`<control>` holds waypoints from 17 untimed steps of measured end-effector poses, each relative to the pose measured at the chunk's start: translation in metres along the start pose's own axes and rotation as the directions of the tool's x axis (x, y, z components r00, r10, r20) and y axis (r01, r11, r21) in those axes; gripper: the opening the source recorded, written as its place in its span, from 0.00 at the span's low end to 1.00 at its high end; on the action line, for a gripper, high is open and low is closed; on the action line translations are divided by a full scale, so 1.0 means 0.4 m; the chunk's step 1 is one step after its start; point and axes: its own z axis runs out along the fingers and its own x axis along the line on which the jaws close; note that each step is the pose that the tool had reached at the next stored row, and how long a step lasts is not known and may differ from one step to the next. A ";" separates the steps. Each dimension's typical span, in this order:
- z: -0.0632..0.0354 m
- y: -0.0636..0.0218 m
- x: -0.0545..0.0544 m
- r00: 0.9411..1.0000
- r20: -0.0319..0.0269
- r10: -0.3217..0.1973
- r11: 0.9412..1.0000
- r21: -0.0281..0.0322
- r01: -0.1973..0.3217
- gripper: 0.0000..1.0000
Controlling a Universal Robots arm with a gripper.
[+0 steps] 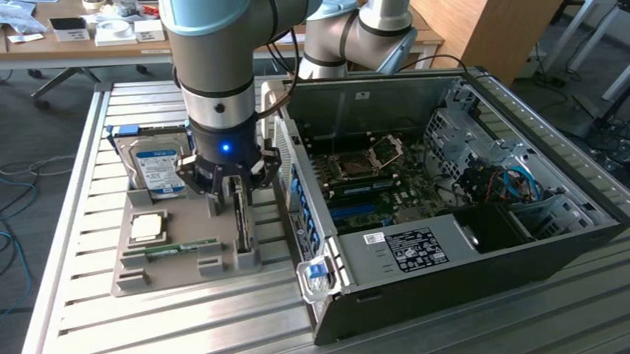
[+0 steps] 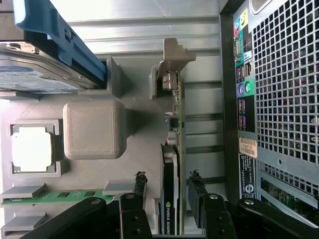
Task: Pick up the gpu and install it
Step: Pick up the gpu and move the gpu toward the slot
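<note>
Black fingers (image 2: pixel 140 191) of the gripper (image 2: pixel 168 179) stand spread, one on each side of the gpu (image 2: pixel 174 124), which sits on edge in its slot in the grey tray (image 2: pixel 89 174), just beside the open computer case (image 1: pixel 443 295). Nothing is grasped yet; there seems to be a gap on each side, though that is hard to judge. The pick is in hand, at the straddling stage. A sound grip likely calls for closing squarely on the card's flat faces.

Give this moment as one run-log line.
tool: open, around gpu, not gripping | gpu: on edge in gray holder | computer case: open
</note>
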 end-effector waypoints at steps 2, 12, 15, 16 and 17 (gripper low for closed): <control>0.002 0.000 0.000 1.000 0.000 0.000 1.000 0.000 0.000 0.47; 0.007 0.000 0.000 1.000 0.000 0.000 1.000 0.000 0.000 0.47; 0.010 0.000 0.000 1.000 0.000 0.000 1.000 0.000 0.000 0.47; 0.010 -0.001 0.000 1.000 0.000 0.000 1.000 0.000 0.000 0.47; 0.011 -0.001 0.000 1.000 0.000 0.000 1.000 0.000 0.000 0.47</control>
